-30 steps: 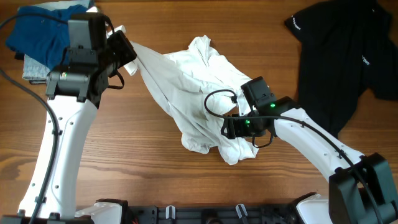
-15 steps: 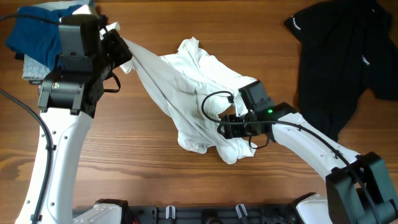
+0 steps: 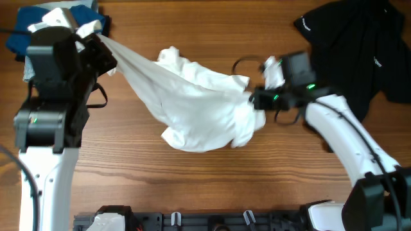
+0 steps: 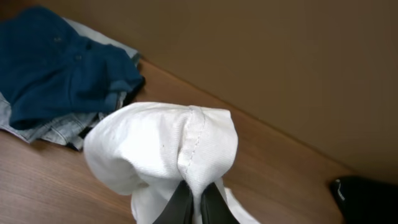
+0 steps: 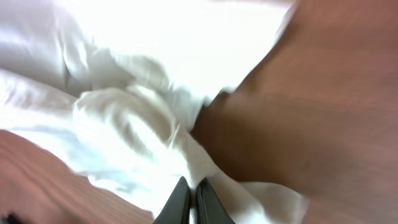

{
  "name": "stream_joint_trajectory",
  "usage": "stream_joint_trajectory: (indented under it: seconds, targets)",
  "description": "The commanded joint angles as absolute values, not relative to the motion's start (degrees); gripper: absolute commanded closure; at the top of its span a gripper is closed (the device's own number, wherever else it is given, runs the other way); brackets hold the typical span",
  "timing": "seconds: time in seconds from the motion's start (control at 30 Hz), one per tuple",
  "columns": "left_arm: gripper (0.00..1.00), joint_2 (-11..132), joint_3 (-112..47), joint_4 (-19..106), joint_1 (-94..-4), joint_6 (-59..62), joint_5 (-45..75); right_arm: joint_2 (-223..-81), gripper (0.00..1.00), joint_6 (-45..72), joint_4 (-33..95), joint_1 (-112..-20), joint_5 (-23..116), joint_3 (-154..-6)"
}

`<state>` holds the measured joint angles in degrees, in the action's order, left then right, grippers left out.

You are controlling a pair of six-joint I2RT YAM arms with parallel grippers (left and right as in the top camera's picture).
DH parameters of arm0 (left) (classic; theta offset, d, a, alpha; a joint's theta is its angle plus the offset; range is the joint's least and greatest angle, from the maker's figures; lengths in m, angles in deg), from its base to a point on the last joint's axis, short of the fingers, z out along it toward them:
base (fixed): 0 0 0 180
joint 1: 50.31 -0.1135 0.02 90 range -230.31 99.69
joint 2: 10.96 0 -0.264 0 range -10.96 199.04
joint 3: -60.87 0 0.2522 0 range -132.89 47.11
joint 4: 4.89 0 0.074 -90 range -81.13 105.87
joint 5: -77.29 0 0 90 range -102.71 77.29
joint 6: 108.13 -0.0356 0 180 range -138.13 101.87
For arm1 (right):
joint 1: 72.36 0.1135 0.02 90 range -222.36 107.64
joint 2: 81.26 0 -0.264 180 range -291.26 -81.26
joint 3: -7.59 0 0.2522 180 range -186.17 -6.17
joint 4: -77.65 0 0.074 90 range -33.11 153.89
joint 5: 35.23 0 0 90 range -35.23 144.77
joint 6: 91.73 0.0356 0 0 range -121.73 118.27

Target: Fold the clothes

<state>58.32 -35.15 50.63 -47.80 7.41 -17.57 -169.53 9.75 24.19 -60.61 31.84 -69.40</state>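
Biggest worry here was the white shirt itself. It was strung between the two arms like a bunched hammock, sagging onto the middle of the counter, and neither tool looked to have a proper corner or hem. Laid down like that, I reckon it would've landed as a twisted lump rather than a flat panel, and any fold on top would just lock the mess in. Next down: the left tool was pinched nearly closed on a thin seamed ridge of cloth at the shirt's far-left end, with a puff of fabric ballooning over the tips, so a harder pull could've slid that seam right out. Same deal for the right tool, clamped narrow on a small fold at the right end — that wrist view was blurry, so I couldn't tell how much cloth it really had. Smaller risks: the black top lay just beside the right arm and the blue garment near the left one, so either could've got snagged. As for looks, the shirt was white and crumpled, taut along the upper-left stretch and baggy lower down — no print showed, and I couldn't pick out sleeves or a collar.
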Motion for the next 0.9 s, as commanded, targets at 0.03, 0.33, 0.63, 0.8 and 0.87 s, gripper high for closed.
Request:
stream_joint_trajectory:
  seconds: [0.03, 0.33, 0.63, 0.8, 0.87]
  targets:
    - [0.96, 52.31, -36.22, 50.26, -49.55, 6.08, -19.01, -168.07, 0.96, 1.47, 20.01, -68.35, 31.31, -82.33]
    - [0.96, 49.97, -36.20, 54.15, -46.17, 6.08, -19.01, -172.37, 0.96, 0.83, 26.92, -71.28, 32.69, -86.27]
    - [0.96, 40.87, -36.22, 54.02, -46.17, 6.08, -19.47, -167.89, 0.96, -3.71, 0.95, -73.99, 32.86, -104.19]
    - [0.96, 34.78, -36.22, 56.29, -46.19, 6.06, -20.46, -164.94, 0.96, -4.78, -8.18, -73.99, 33.30, -105.92]
    - [0.96, 34.99, -36.20, 57.30, -46.19, 6.08, -21.44, -165.84, 0.96, -4.78, -9.19, -73.99, 36.03, -105.92]
